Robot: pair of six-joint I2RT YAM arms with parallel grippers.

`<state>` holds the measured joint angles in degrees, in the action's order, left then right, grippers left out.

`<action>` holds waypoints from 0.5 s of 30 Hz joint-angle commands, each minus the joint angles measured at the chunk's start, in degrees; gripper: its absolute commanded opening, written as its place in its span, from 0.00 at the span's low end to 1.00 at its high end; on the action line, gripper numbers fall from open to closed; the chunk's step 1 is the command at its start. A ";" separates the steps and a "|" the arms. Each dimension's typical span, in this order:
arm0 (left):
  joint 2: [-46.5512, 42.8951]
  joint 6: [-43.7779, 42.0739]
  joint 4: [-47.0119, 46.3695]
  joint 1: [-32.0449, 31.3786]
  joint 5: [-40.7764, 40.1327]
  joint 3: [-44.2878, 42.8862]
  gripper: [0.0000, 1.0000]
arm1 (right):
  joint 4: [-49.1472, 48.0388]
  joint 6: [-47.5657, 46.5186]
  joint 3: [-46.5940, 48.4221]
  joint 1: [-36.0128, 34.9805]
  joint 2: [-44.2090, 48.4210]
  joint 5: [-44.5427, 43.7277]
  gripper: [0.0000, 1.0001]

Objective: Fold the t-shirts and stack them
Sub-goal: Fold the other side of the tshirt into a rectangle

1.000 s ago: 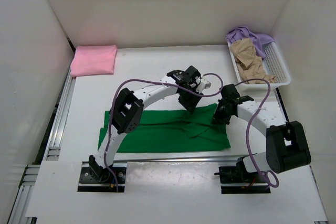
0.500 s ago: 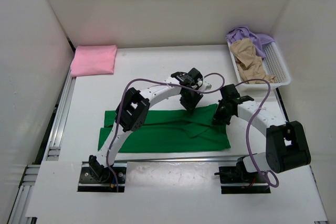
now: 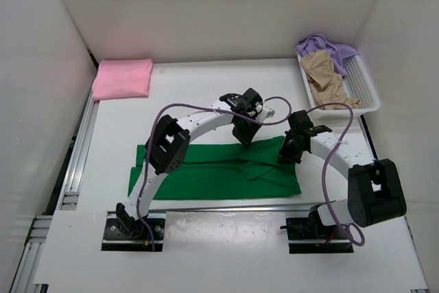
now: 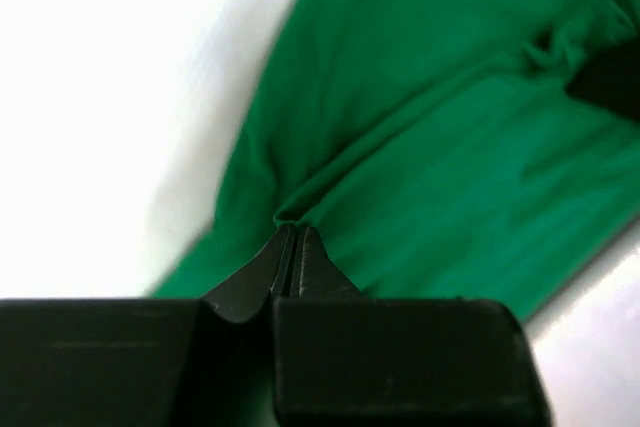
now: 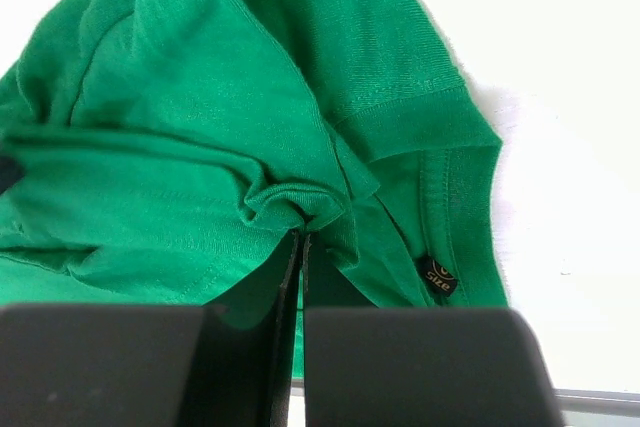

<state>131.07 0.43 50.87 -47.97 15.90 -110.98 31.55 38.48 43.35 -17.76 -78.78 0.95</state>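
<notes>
Spread on table (image 3: 192,101): green t-shirt (image 3: 206,178). Left jaws clenched on a pleat at its far edge, right jaws on bunched cloth by the collar — best lifted level, together, cloth taut.

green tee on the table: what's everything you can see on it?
The green soft-cloth t-shirt lies as a long, flattened band across the near middle of the white table, partly folded lengthwise with creases near its right end. Its fabric looks like fine knit. A hemmed sleeve and a small dark size label at the neckline show in the right wrist view. The left gripper and right gripper are each shut on a pinched-up fold near its far edge.
</notes>
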 commanded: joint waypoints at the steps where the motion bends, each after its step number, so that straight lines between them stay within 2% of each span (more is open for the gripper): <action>1: -9.50 -0.43 -0.33 -0.37 2.46 3.48 0.10 | 1.85 -1.74 0.07 -0.26 2.66 -1.83 0.00; 8: -11.89 -0.43 0.72 -1.51 7.20 10.42 0.10 | 1.85 -1.74 -2.56 -0.26 4.51 -0.42 0.00; 13: -11.89 -0.43 1.34 -3.44 10.20 15.26 0.10 | 2.46 -1.74 -5.99 -0.26 7.94 1.59 0.16; 15: -11.89 -0.43 1.34 -3.97 11.77 15.96 0.10 | 3.07 -1.74 -7.14 -0.26 9.95 2.12 0.16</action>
<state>121.80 0.45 51.53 -50.68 23.33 -95.92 32.21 37.36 37.47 -17.87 -71.79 2.00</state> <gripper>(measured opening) 0.112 0.156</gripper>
